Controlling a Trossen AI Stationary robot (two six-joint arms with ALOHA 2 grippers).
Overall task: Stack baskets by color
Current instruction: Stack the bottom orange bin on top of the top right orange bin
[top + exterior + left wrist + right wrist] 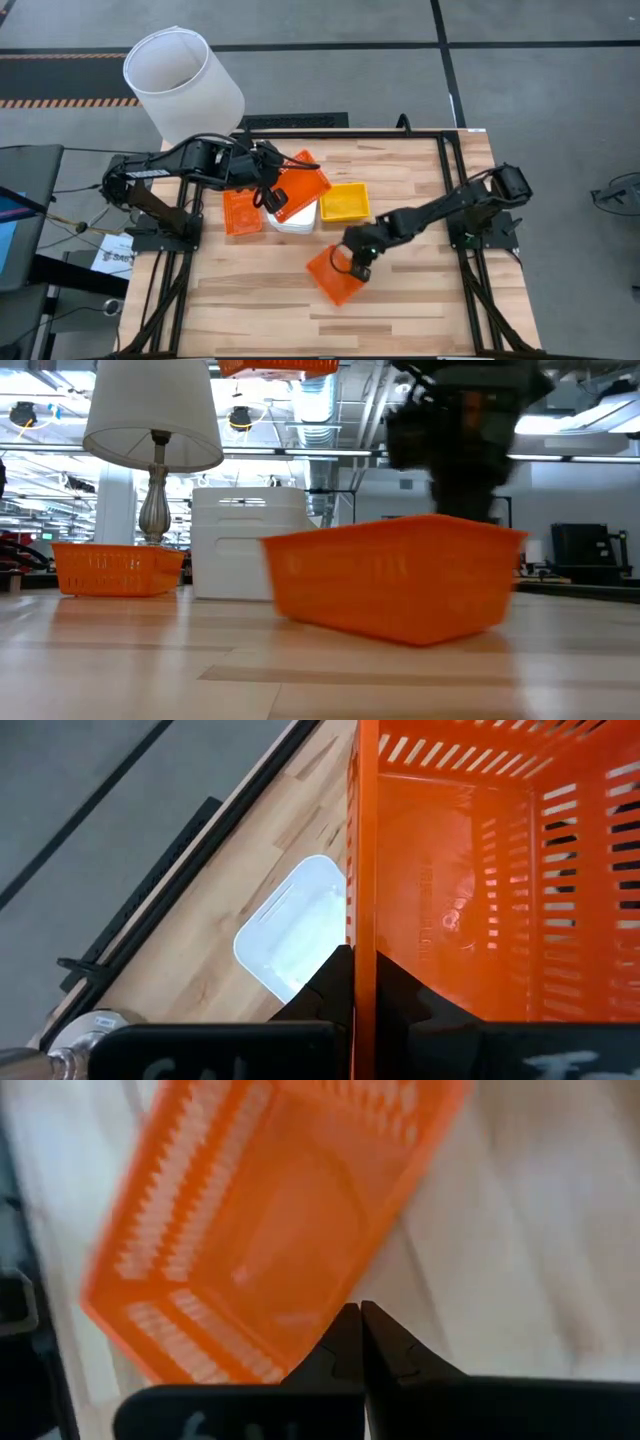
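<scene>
My left gripper (pixel 352 955) is shut on an orange basket (pixel 302 182) and holds it high over the stacked white baskets (pixel 296 216). A second orange basket (pixel 240 211) and a yellow basket (pixel 345 201) rest flat on the table on either side of the white ones. Nearer the front, my right gripper (pixel 360 1312) is shut on nothing at the edge of a third orange basket (pixel 334 276), which sits flat in the low view (pixel 400 575). My left gripper pinches the perforated side wall (pixel 362 890) of its orange basket at the rim, one finger inside and one outside. The basket is lifted clear above the white baskets. My right gripper is closed beside the rim (pixel 335 1295) of the third orange basket, slanting down from the table's right. The basket rests flat on the tabletop.
A lamp with a large white shade (pixel 180 85) stands at the table's far left corner. Black frame rails (pixel 450 180) run along the left, right and far edges. Bare wood (pixel 250 300) lies along the near side.
</scene>
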